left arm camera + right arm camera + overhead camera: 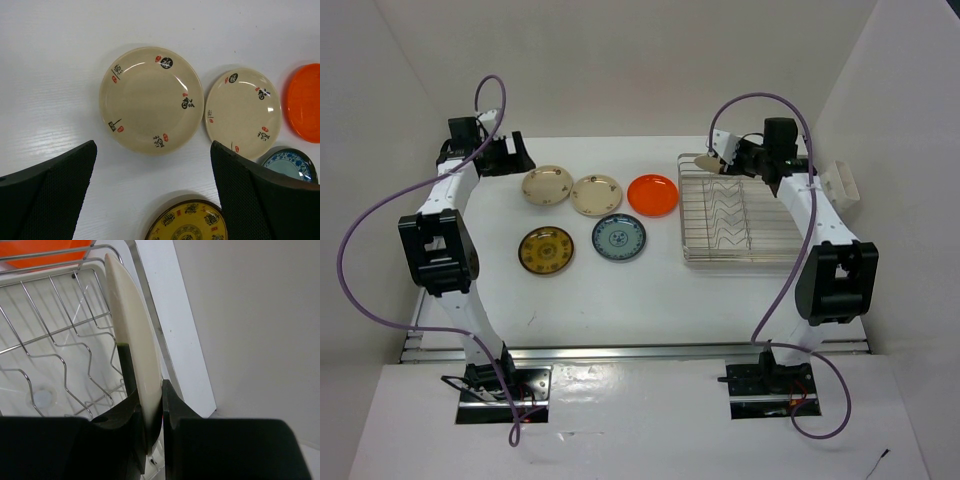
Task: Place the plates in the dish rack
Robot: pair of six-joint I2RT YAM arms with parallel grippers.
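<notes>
My right gripper (727, 155) is shut on a cream plate (706, 165) and holds it on edge above the far left corner of the silver wire dish rack (692, 235). In the right wrist view the plate (132, 335) stands edge-on between the fingers of that gripper (155, 412), over the zigzag dividers (60, 347). The rack holds no plates. My left gripper (508, 152) is open and empty at the far left. Below it (152, 195) lie two cream plates (150, 100) (243, 112). The orange (652, 194), yellow-brown (545, 250) and blue-grey (618, 238) plates lie flat on the table.
A small white slotted holder (840, 185) sits against the right wall beside the rack. White walls enclose the table at the left, back and right. The five loose plates lie in two rows left of the rack.
</notes>
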